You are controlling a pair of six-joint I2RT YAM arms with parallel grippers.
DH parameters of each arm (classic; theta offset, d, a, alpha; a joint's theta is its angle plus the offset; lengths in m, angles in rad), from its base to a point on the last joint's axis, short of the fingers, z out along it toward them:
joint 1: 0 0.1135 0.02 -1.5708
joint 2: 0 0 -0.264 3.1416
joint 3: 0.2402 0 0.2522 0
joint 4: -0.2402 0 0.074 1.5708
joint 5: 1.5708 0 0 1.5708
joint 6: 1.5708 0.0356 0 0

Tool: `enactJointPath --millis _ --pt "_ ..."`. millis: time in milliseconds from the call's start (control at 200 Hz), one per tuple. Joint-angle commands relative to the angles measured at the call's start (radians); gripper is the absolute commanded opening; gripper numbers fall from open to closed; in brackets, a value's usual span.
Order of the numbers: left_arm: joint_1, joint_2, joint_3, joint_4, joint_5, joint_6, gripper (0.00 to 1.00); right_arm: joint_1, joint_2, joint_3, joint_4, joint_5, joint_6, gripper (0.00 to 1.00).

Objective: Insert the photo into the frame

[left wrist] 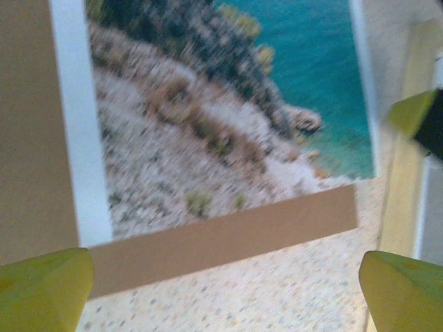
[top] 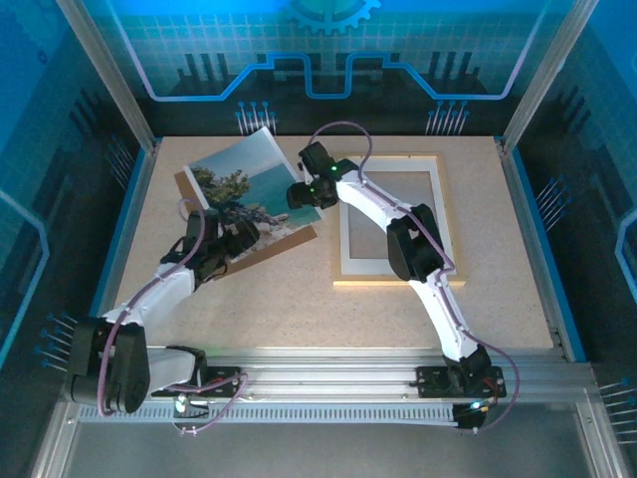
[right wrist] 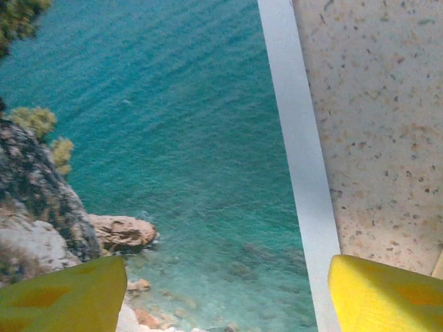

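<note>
While the photo is lying crooked on the board, left of the frame, the right end effector is hovering wide over its edge, maybe to grab it. The left end effector is hovering wide open nearby.

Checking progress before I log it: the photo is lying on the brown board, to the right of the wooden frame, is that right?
Not quite. The photo does lie on the brown board, but it is to the left of the wooden frame, not to the right. The top view shows this.
</note>
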Motion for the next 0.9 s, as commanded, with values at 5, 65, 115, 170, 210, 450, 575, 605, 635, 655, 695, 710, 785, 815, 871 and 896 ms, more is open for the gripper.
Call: enactJointPath --millis 5,65,115,170,210,450,575,605,635,655,695,710,785,815,871,896 --pt "0.009 0.081 0.051 0.076 0.017 0.02 0.99 0.008 0.037 0.026 -0.053 0.056 -0.015 0.77" --pt "0.01 0.132 0.052 0.146 0.024 -0.001 0.99 0.014 0.052 0.039 -0.069 0.077 -0.02 0.77" --pt "0.012 0.177 0.059 0.193 0.025 -0.015 0.99 0.017 0.067 0.053 -0.083 0.097 -0.021 0.77" --pt "0.015 0.235 0.082 0.245 0.048 -0.03 0.99 0.019 0.078 0.065 -0.092 0.122 -0.014 0.77" --pt "0.015 0.278 0.099 0.284 0.075 -0.045 0.99 0.019 0.083 0.068 -0.091 0.14 -0.009 0.77" --pt "0.013 0.427 0.137 0.377 0.13 -0.107 0.99 0.019 0.122 0.121 -0.132 0.141 0.0 0.77" --pt "0.013 0.412 0.093 0.342 0.112 -0.09 0.99 0.022 0.122 0.116 -0.137 0.155 -0.001 0.77" --pt "0.013 0.403 0.081 0.33 0.112 -0.084 0.99 0.022 0.122 0.117 -0.141 0.166 -0.003 0.77" --pt "0.013 0.392 0.065 0.318 0.108 -0.077 0.99 0.022 0.12 0.118 -0.145 0.176 -0.004 0.77" --pt "0.013 0.384 0.055 0.308 0.103 -0.074 0.99 0.021 0.119 0.119 -0.147 0.18 -0.006 0.77" --pt "0.015 0.363 0.033 0.288 0.096 -0.066 0.99 0.022 0.115 0.119 -0.147 0.179 -0.01 0.77" --pt "0.015 0.356 0.024 0.282 0.094 -0.062 0.99 0.022 0.114 0.119 -0.147 0.177 -0.011 0.77" --pt "0.015 0.312 -0.021 0.25 0.08 -0.049 0.99 0.022 0.106 0.12 -0.148 0.154 -0.015 0.78" --pt "0.015 0.295 -0.038 0.239 0.075 -0.045 0.99 0.021 0.104 0.121 -0.149 0.138 -0.013 0.78" --pt "0.015 0.265 -0.064 0.223 0.068 -0.038 0.99 0.027 0.099 0.118 -0.151 0.112 -0.007 0.78" --pt "0.015 0.254 -0.073 0.217 0.063 -0.034 0.99 0.03 0.096 0.114 -0.149 0.104 -0.005 0.78"
